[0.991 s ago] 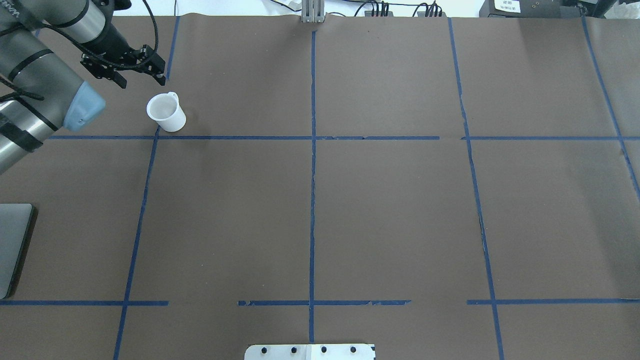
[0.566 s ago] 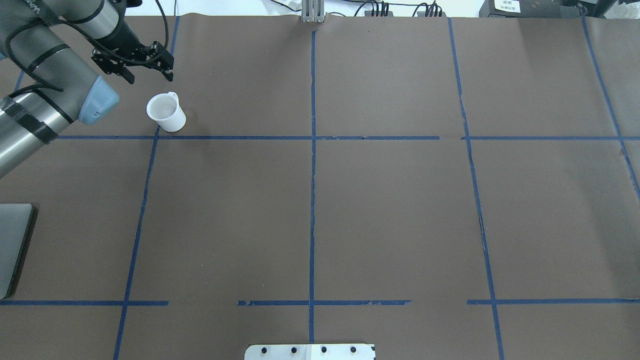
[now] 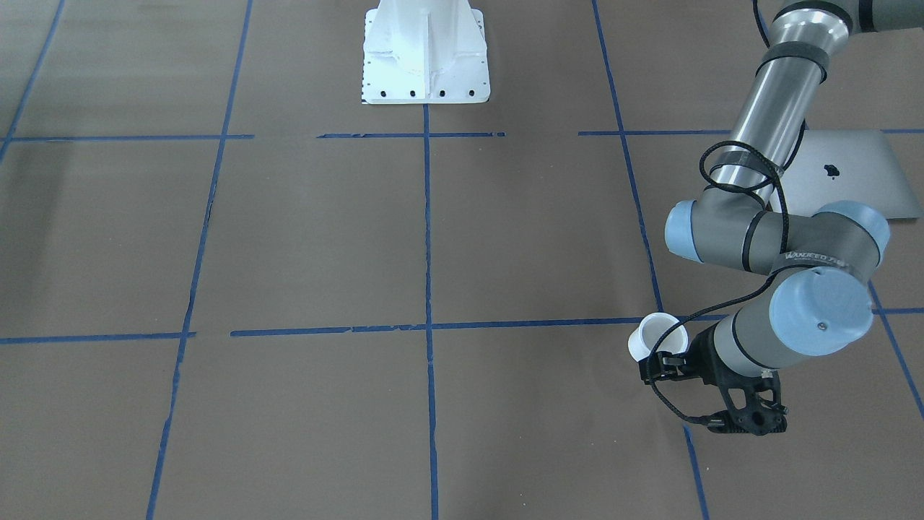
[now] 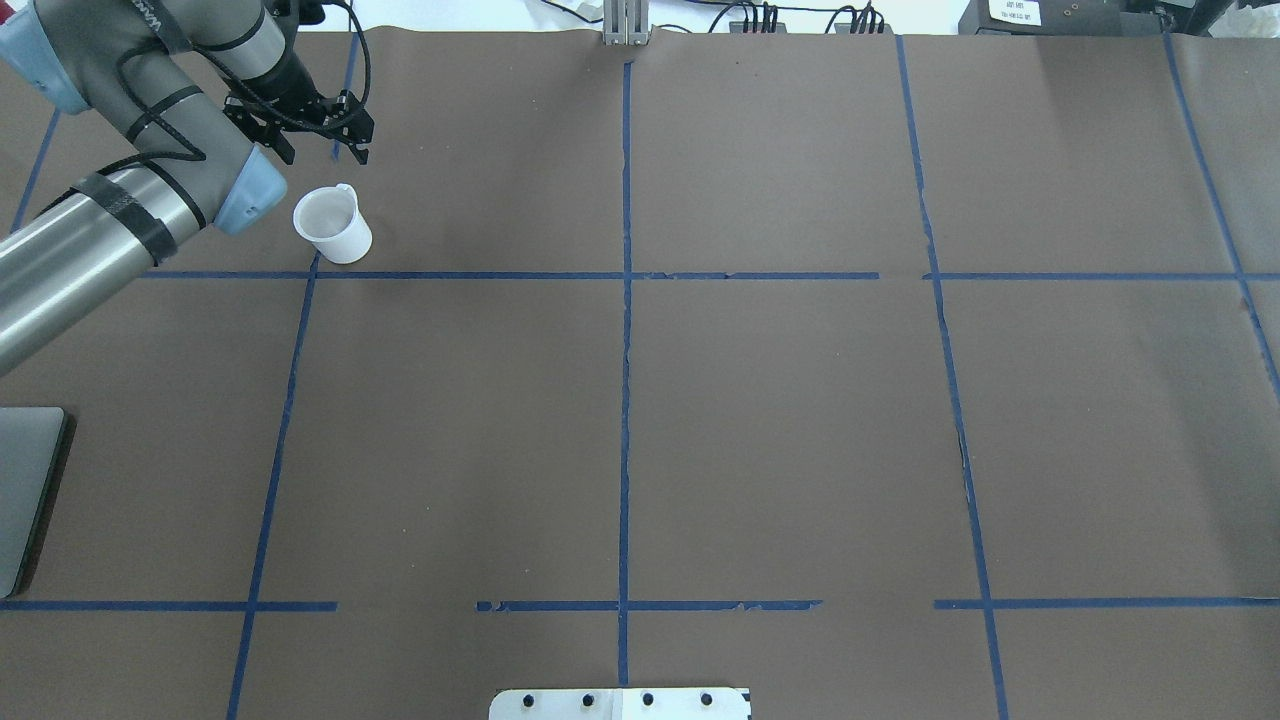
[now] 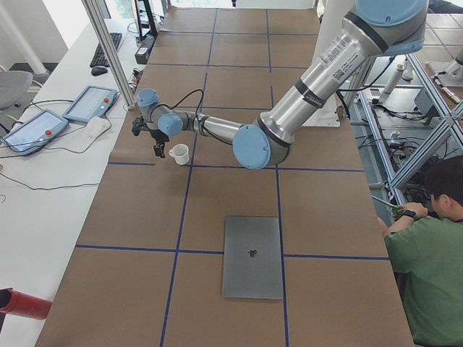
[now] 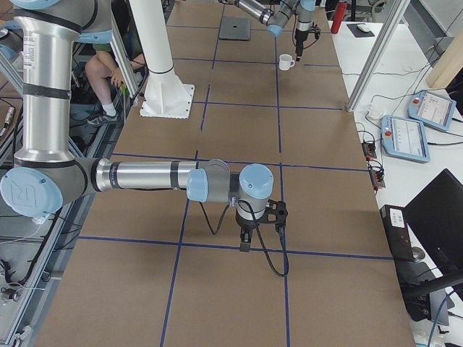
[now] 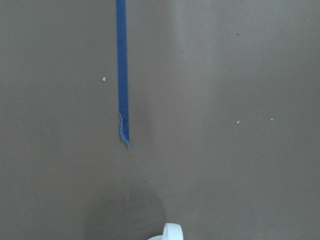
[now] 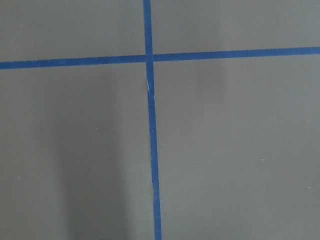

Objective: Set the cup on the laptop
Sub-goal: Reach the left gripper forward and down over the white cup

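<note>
The white cup (image 4: 332,225) stands upright on the brown table at the far left, its handle pointing away from the robot. It also shows in the front-facing view (image 3: 657,336) and the left view (image 5: 179,152); only its handle (image 7: 171,232) enters the left wrist view. My left gripper (image 4: 327,152) is open and empty, pointing down just beyond the cup, apart from it; it also shows in the front-facing view (image 3: 704,397). The silver laptop (image 3: 844,170) lies closed and flat near the robot's left side, at the overhead view's left edge (image 4: 25,490). My right gripper (image 6: 260,231) shows only in the right view; it is open and empty.
Blue tape lines (image 4: 625,300) divide the brown table cover into a grid. The robot's white base plate (image 3: 426,54) sits at the near middle edge. A metal post (image 4: 625,25) stands at the far edge. A seated person (image 5: 427,253) is beside the table.
My left gripper has moved right and a little farther from the robot, from beyond-left of the cup to directly beyond it. The cup has not moved.
</note>
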You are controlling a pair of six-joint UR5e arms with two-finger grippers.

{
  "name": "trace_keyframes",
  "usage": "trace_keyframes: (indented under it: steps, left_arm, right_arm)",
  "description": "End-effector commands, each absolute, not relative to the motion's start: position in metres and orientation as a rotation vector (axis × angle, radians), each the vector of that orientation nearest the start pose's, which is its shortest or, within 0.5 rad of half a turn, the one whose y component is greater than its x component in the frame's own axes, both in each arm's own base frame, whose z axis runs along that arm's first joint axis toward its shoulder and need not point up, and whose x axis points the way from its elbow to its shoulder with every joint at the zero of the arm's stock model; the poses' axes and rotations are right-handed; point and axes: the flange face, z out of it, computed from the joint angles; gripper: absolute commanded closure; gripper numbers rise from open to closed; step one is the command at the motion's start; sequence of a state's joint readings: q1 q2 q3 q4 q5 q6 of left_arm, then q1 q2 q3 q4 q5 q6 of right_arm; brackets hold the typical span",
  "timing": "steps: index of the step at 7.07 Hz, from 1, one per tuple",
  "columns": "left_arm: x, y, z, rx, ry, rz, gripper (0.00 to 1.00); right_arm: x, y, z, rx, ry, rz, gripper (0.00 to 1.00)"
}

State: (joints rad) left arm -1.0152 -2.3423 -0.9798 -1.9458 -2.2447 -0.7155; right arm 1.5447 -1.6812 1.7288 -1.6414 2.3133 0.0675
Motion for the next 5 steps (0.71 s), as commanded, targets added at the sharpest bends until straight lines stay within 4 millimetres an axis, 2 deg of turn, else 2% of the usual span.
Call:
trace_keyframes:
  steps: [1, 5]
  left_arm:
    - [0.3834, -0.7175, 0.4204, 0.023, 0.840, 0.056, 0.00]
    - [0.3926, -0.7130, 0.4266, 0.019, 0.835, 0.091, 0.00]
  right_arm:
    - [0.0544, -0.4445, 0.6419, -0.057, -0.741, 0.048, 0.00]
    - [0.0544, -0.4445, 0.6419, -0.057, -0.741, 0.048, 0.00]
